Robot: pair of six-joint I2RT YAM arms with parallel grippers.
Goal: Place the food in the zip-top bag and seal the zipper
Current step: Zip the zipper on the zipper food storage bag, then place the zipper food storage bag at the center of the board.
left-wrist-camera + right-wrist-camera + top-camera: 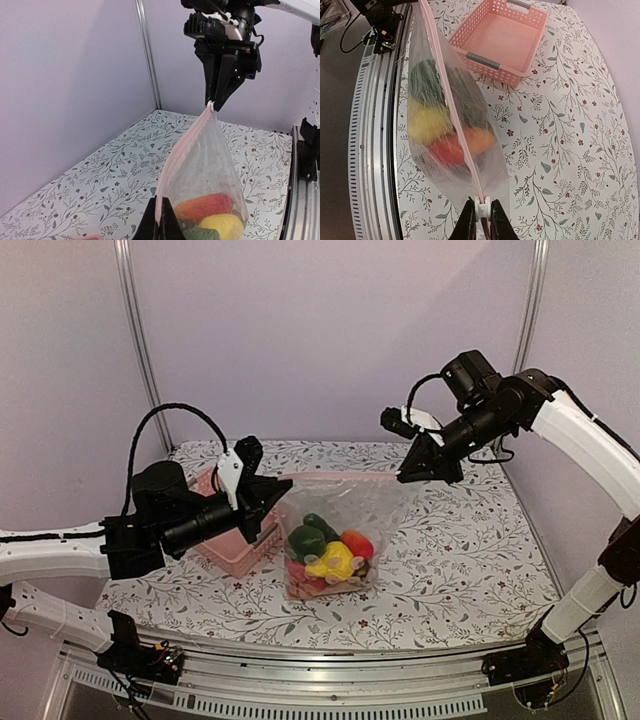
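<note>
Two ends of the zipper [451, 105], one pinched tight in each claw: left gripper [160, 227], right gripper [481, 216]. That stretches the bag [335, 510] mouth straight for sealing, I'd guess. Inside, the food [330, 552] sags at the bottom.

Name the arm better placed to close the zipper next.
Right, likely: the right gripper pinches a white tab on the zipper, while the left gripper only anchors the other corner of the bag.
</note>
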